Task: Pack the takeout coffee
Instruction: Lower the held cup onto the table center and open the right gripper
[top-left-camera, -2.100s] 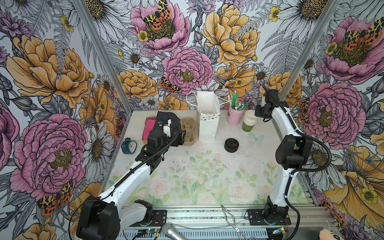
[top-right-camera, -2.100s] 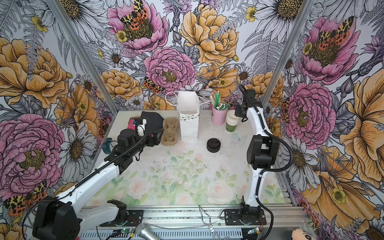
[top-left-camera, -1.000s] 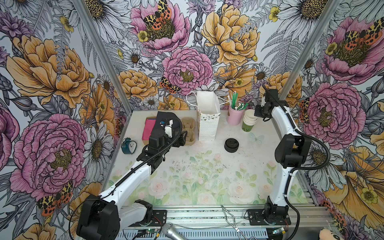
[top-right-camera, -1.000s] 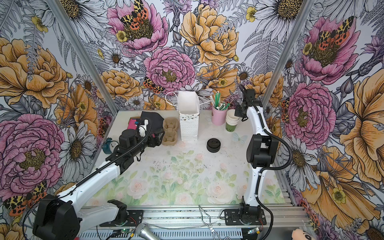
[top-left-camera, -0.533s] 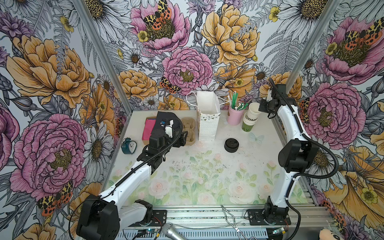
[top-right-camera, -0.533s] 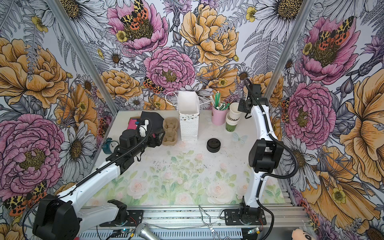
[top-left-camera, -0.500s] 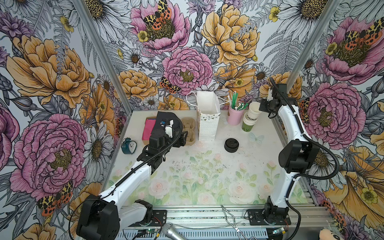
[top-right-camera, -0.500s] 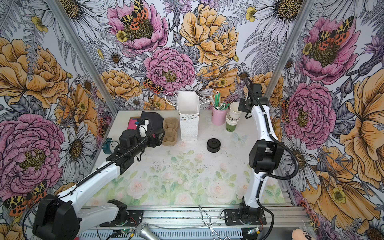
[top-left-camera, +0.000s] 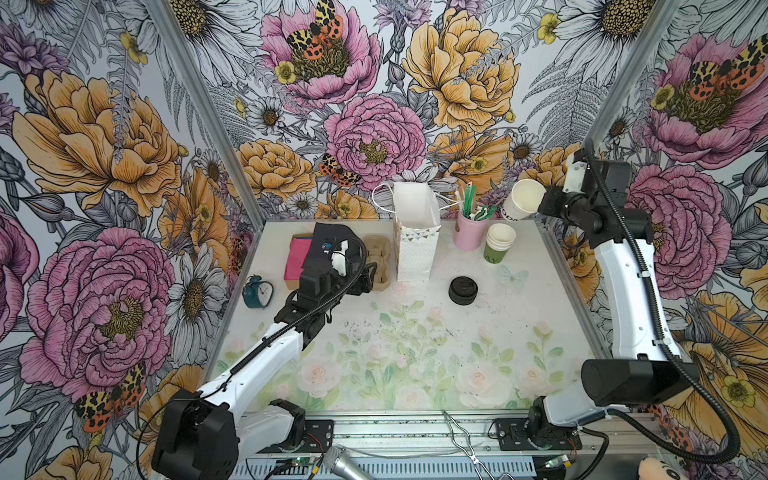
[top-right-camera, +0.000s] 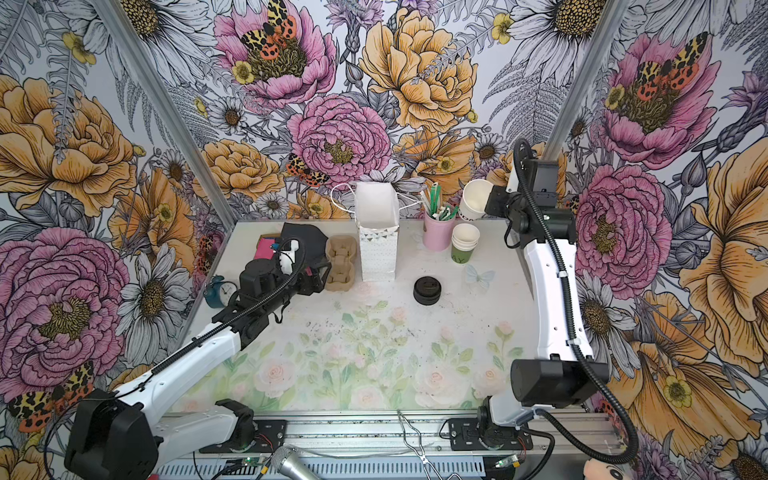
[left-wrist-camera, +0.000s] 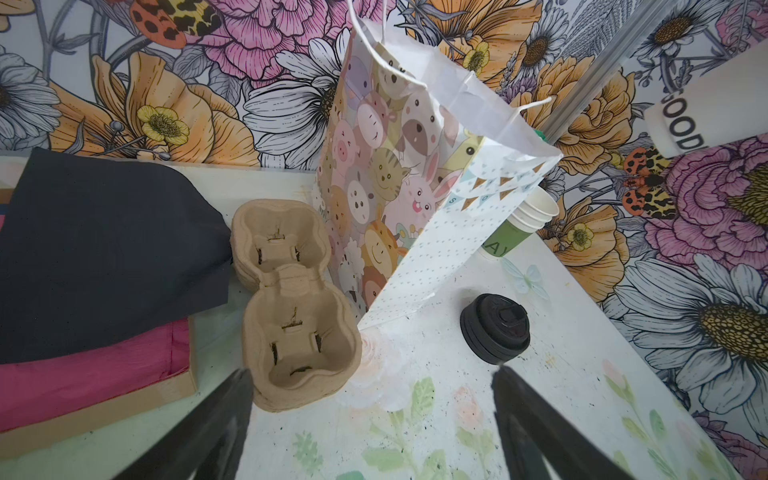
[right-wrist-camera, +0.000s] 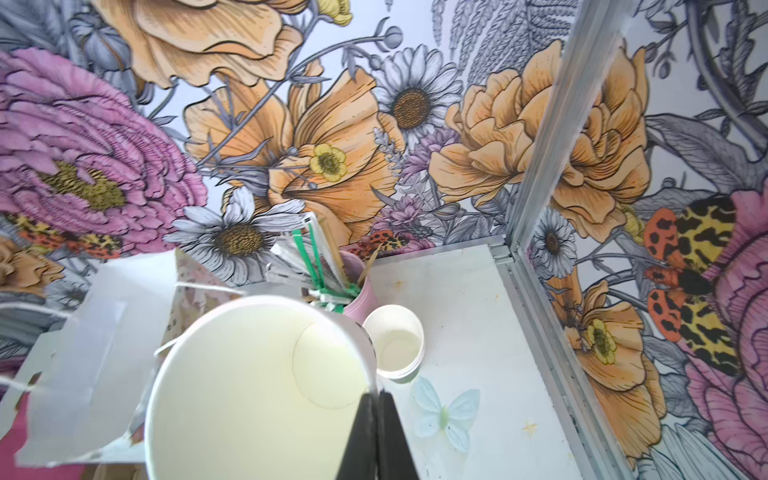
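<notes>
paper cup (right-wrist-camera: 257, 386) rim between the right fingers (right-wrist-camera: 392, 449)

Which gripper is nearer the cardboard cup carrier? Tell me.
Left. The left gripper hovers open at the near end of the cup carrier; the right gripper is high by the far-right corner, shut on a paper cup.

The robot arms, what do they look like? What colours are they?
The left arm and right arm are smooth white tubes joined by chunky black joints. A ribbed black cable runs along each. The left gripper and right gripper each have two thin black fingers.
</notes>
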